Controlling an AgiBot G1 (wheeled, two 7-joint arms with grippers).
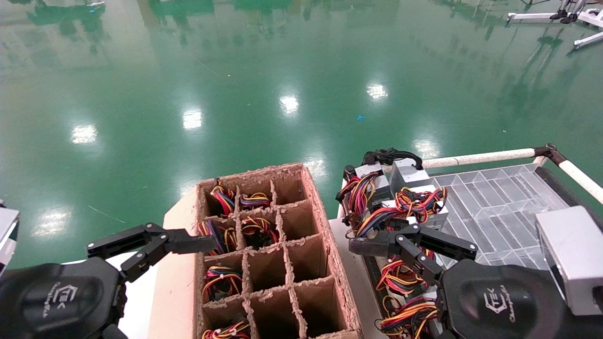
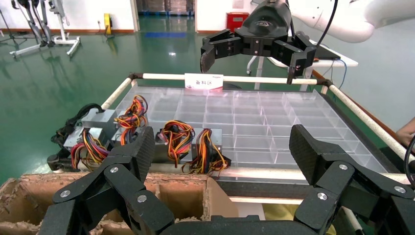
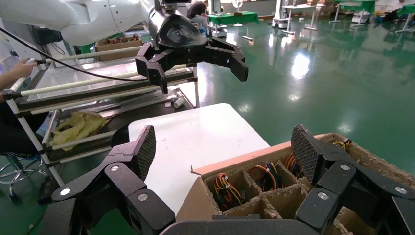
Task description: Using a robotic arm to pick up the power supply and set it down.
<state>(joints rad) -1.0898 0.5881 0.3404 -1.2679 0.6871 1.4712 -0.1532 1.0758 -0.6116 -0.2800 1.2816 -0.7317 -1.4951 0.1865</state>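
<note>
Several power supplies (image 1: 407, 174), silver-grey boxes with red, yellow and black wire loops, lie at the left end of the clear compartment tray (image 1: 494, 207); the left wrist view shows them too (image 2: 95, 119). My right gripper (image 1: 413, 247) hangs open just above them, nothing between its fingers (image 3: 225, 144). My left gripper (image 1: 150, 245) is open and empty at the left edge of the brown cardboard divider box (image 1: 325, 226), one finger (image 2: 139, 152) over the box's cells. More wire bundles (image 1: 224, 278) show inside several cells.
A white pipe frame (image 1: 480, 157) borders the tray. The divider box stands on a white table (image 3: 195, 137). Behind my left arm is a cart with a yellow cloth (image 3: 78, 125), and a person's hand (image 3: 19, 68) rests there. Green floor lies beyond.
</note>
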